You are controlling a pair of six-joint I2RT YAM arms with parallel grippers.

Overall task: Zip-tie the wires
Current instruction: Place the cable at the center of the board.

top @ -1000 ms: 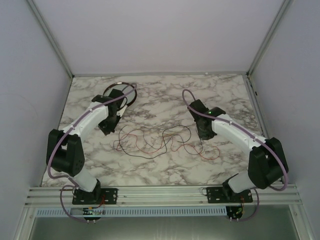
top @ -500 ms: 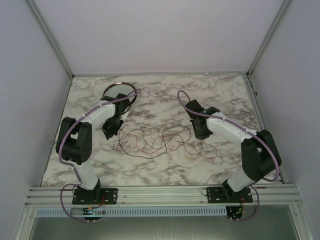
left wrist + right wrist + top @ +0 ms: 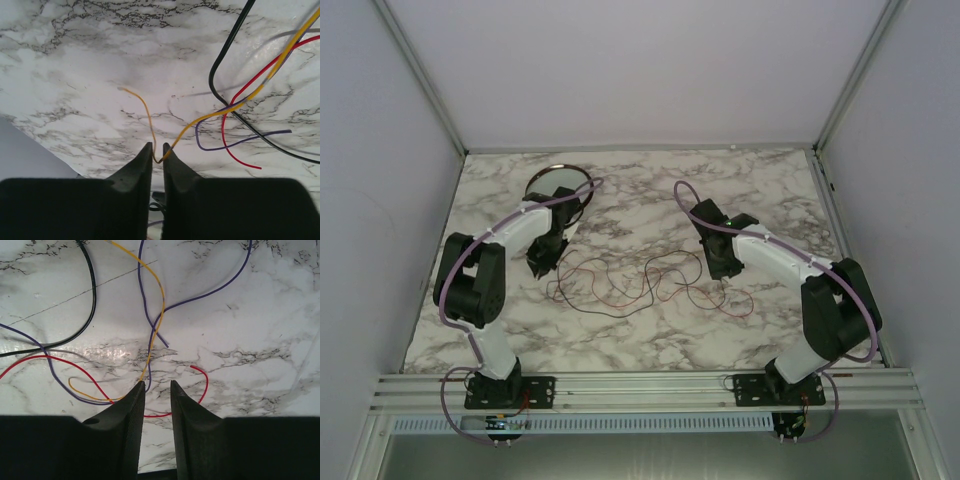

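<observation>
- White panel walls close in a white marble table (image 3: pixel 650 335) with grey veining, seen from above; I am watching my two arms, which rise from the bottom edge of the frame.
- At the centre of the overhead frame the wires (image 3: pixel 625 282) lie flat on the marble as a loose tangle of thin looping strands between the two arms.
- At the upper left of that frame, a round dark-rimmed dish (image 3: pixel 560 180) sits just behind my left arm.
- My left gripper (image 3: pixel 541 260) points down at the left end of the tangle.
- In the left wrist view its fingers are nearly together, with only a thin slit between them.
- A yellow strand (image 3: pixel 145 109) dips into that slit in a V; I cannot tell whether it is pinched or lying loose.
- My right gripper (image 3: pixel 722 268) is low over the right end of the tangle.
- In the right wrist view its fingers stand apart with a clear gap and clamp nothing.
- Yellow and purple strands run down the frame to the mouth of that gap.
- A red strand (image 3: pixel 205 382) curls on the marble just past the right-hand fingertip.
</observation>
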